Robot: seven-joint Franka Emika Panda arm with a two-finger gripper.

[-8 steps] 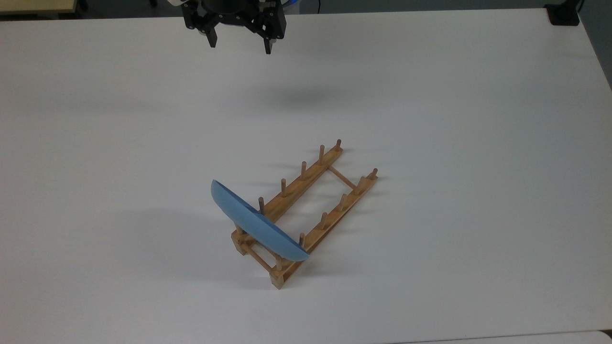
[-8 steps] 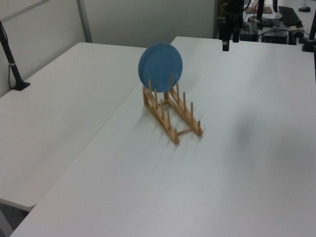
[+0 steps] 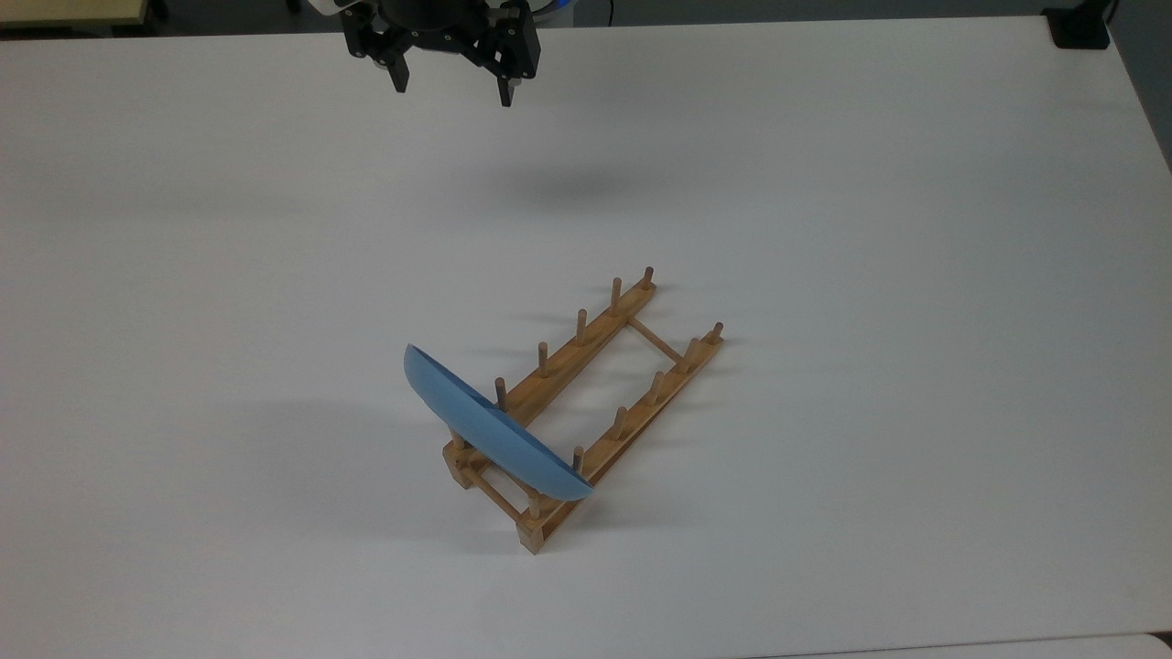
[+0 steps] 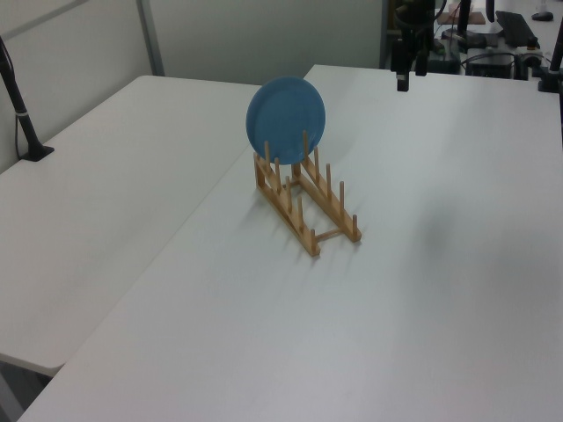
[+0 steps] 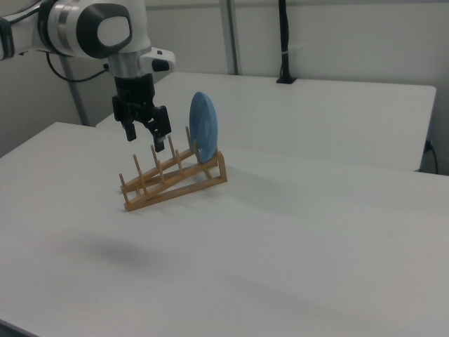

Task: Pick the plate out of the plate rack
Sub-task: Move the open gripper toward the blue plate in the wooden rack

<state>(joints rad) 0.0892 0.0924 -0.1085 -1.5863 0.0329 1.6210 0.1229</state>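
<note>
Top view, gripper [image 3: 452, 90] spread, near table [image 3: 870, 275] edge

The gripper [image 3: 452, 91] hangs up in the air at the top edge of the top view, fingers pointing down and spread wide apart with nothing between them. In the right view [image 5: 145, 137] the white arm comes in from the right view's upper left.

Plate rack [image 3: 586, 403] bare light wood; plate [image 3: 490, 435] matt blue; table [image 3: 916, 275] smooth matt white.
</note>
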